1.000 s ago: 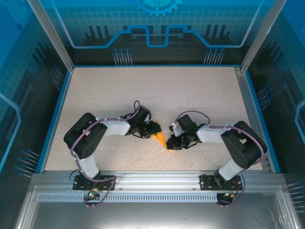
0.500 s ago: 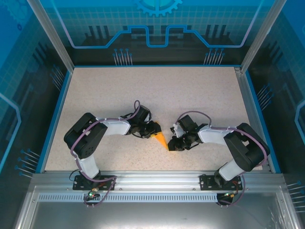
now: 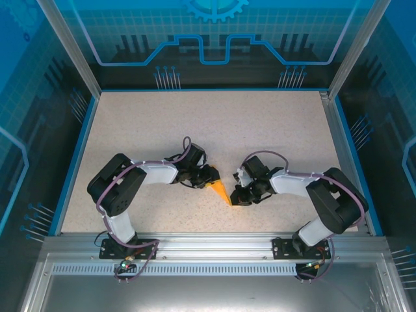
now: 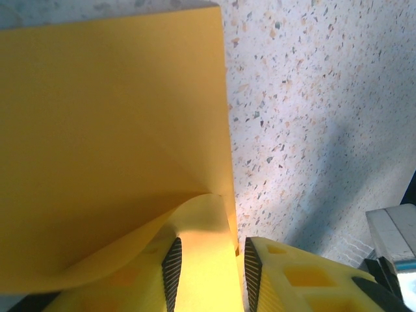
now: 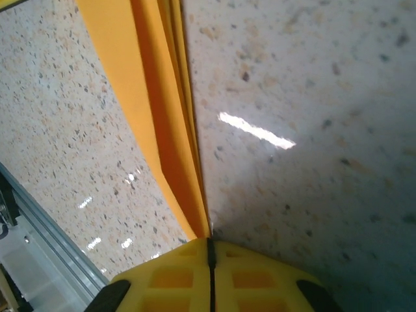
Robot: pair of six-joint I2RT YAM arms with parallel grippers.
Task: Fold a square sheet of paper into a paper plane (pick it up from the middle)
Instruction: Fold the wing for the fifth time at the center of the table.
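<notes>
A: What sort of place?

B: Lab robot cell. Speckled beige tabletop with a blue rim, boxed in by aluminium posts.

A: Walls?

B: Translucent blue panels printed with circuit and gear graphics, far and both sides. Slotted aluminium rail along the near edge.

No readable text, label or number appears anywhere.
</notes>
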